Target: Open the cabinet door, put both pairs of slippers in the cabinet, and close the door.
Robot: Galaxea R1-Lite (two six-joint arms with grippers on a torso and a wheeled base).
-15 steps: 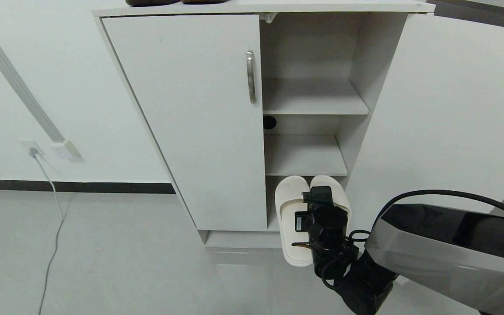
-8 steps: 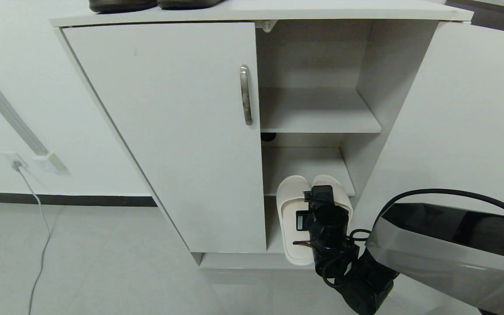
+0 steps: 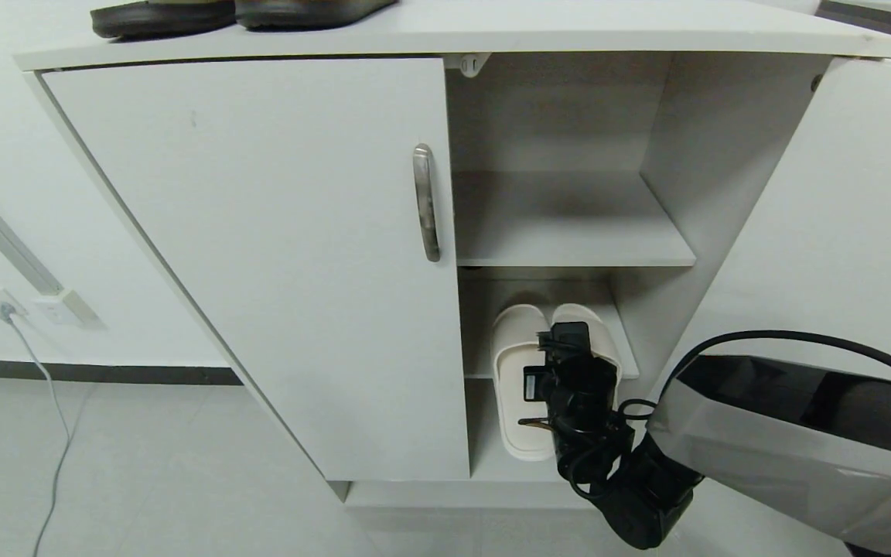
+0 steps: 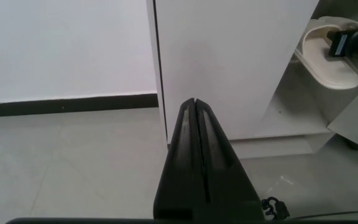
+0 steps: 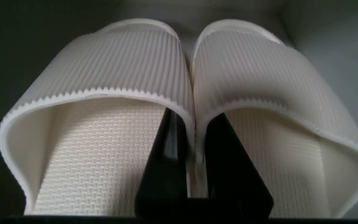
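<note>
Camera closer; white slippers (image 3: 519, 387) now at cabinet (image 3: 260, 255) opening. Right gripper (image 3: 565, 340) pinches pair's inner sides; left gripper (image 4: 194, 109) closed, empty. Advise: hold level, clear shelf (image 3: 476, 377) edge before release.

Your right hand (image 3: 567, 346) grips the white slippers (image 3: 513, 387), side by side, toes far, over the lower shelf (image 3: 476, 340) in the cabinet's (image 3: 585, 116) open right half. Right door (image 3: 840, 232) swung wide, left door (image 3: 260, 255) shut. Dark slippers (image 3: 237, 11) sit on top.

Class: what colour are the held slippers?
Cream white; the slippers show best in the right wrist view.
</note>
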